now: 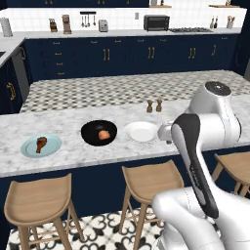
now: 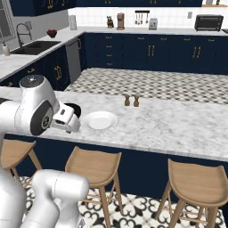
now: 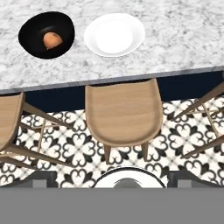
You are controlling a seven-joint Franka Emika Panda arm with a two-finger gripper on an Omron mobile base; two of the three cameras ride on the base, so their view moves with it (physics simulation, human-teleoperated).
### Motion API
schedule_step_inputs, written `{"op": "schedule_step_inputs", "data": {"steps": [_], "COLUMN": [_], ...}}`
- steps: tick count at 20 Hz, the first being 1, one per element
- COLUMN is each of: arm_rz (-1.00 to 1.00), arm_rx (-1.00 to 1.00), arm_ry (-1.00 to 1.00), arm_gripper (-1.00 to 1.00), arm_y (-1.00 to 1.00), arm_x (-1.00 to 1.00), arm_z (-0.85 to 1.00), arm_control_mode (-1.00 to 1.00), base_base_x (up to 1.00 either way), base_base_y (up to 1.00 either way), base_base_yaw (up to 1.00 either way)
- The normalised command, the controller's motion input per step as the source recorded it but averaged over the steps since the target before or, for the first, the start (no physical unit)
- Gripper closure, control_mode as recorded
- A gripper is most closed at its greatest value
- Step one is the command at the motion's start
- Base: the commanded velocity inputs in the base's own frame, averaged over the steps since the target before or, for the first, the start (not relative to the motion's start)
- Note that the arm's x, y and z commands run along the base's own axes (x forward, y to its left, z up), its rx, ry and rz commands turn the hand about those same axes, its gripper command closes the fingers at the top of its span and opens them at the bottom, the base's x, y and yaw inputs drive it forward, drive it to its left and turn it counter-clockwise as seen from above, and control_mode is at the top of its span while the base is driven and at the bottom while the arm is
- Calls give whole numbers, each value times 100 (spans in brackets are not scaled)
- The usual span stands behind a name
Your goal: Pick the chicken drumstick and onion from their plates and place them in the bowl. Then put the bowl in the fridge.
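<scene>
Wooden bar stools (image 3: pixel 124 113) stand nearest, tucked under the white marble counter (image 1: pixel 88 149). On it, the glossy black round bowl (image 1: pixel 92 132) holds the round orange onion (image 1: pixel 103 135), between the light blue plate (image 1: pixel 29 149) carrying the reddish-brown chicken drumstick (image 1: pixel 41 143) and the bare white plate (image 1: pixel 141 132). Above the stools, the pincer (image 3: pixel 126 179) hangs with jaws wide apart, holding nothing.

No readable text, labels or signs anywhere
</scene>
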Motion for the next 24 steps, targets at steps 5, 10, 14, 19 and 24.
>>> {"op": "schedule_step_inputs", "data": {"steps": [5,10,14,19,24], "arm_rz": [1,0,0,0,0], "arm_rx": [-6,-3,-1,0,0], "arm_ry": [0,0,0,0,0], "arm_gripper": [-100,-100,-100,-100,-100], "arm_y": [0,0,0,0,0], "arm_x": [-65,-22,0,0,0], "arm_z": [8,0,0,0,0], "arm_control_mode": [-100,-100,100,100,100], "base_base_x": [0,0,0,0,0], "base_base_y": [0,0,4,85,99], "base_base_yaw": [0,0,0,0,0]}}
